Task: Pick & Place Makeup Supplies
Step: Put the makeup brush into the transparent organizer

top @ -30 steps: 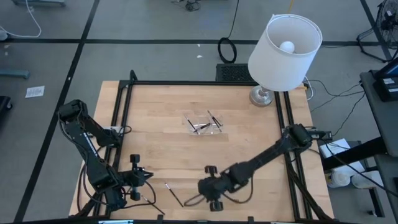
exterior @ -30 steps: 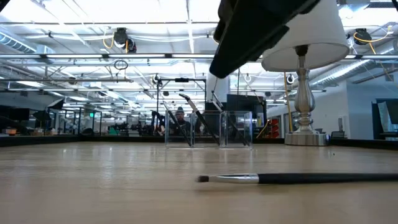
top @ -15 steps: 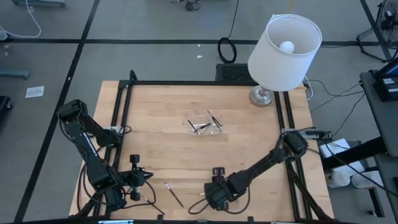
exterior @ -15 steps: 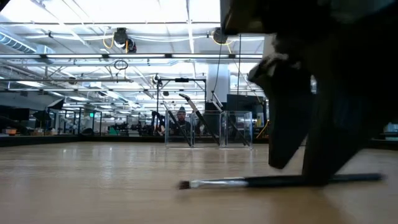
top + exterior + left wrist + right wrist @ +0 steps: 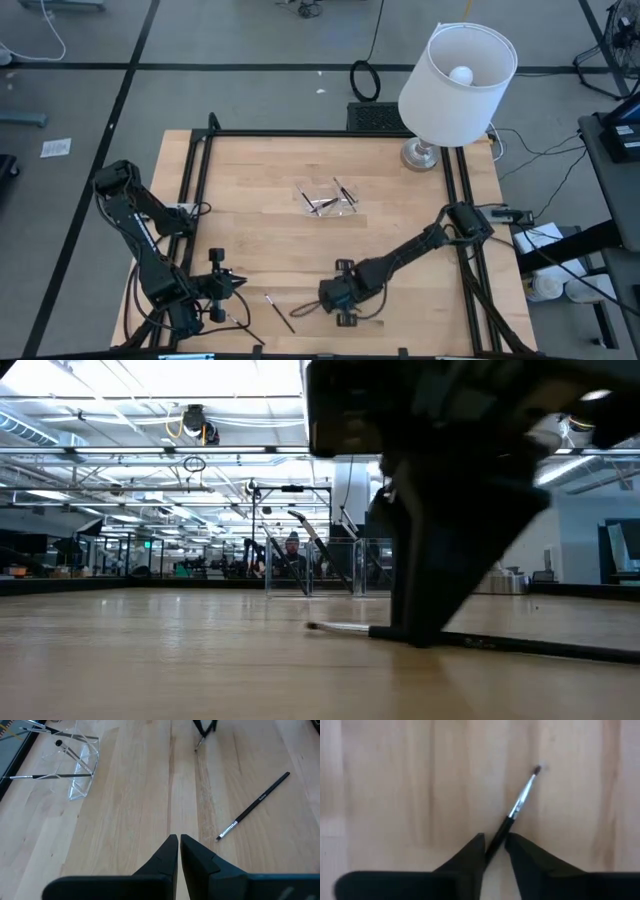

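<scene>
Near table edge, high view: right tool (image 5: pixel 322 299) is down at the wood, fingers closing around 1 thin dark brush (image 5: pixel 517 810); in the right wrist view the handle sits between the 2 fingers (image 5: pixel 470 851), silvery ferrule and dark tip pointing away. In the low view this brush (image 5: pixel 345 627) lies flat on the table (image 5: pixel 400 215), with the dark tool standing on it.

Just beside it toward the left arm, a 2nd brush (image 5: pixel 278 310) lies loose on the wood; the left wrist view shows it (image 5: pixel 253 806) as a black handle with a silvery end, well apart from that arm's fingers.

Left tool (image 5: pixel 238 283) waits near the front left corner, fingers pressed together, nothing between them (image 5: pixel 175 849).

Mid-table: small clear plastic tray (image 5: pixel 330 198) holding several more dark sticks; left wrist view shows it (image 5: pixel 80 765) with thin sticks lying across it. Exact count there cannot be told.

Far edge: a lamp with a white shade (image 5: pixel 458 70) stands at the back right corner
</scene>
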Controlling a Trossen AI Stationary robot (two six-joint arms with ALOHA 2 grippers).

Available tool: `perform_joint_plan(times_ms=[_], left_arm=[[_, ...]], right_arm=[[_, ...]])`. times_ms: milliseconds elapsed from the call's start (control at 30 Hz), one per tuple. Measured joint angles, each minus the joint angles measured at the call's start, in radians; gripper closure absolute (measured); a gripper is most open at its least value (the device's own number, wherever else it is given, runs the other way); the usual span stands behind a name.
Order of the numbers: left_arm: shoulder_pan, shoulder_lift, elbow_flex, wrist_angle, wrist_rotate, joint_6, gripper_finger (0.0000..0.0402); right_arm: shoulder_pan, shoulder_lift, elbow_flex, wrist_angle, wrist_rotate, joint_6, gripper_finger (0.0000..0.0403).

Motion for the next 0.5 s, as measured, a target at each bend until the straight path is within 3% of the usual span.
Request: perform_joint_plan(times_ms=[233, 500], left_arm=[[0.000, 0.000, 0.000, 0.000, 0.000, 0.000, 0.0371], [0.000, 0.000, 0.000, -0.001, 0.000, 0.000, 0.0371]], right_arm=[[-0.054, -0.007, -0.132, 0.043, -0.089, -0.024, 0.0390], [-0.064, -0.018, -0.182, 0.100, -0.116, -0.042, 0.0384]])
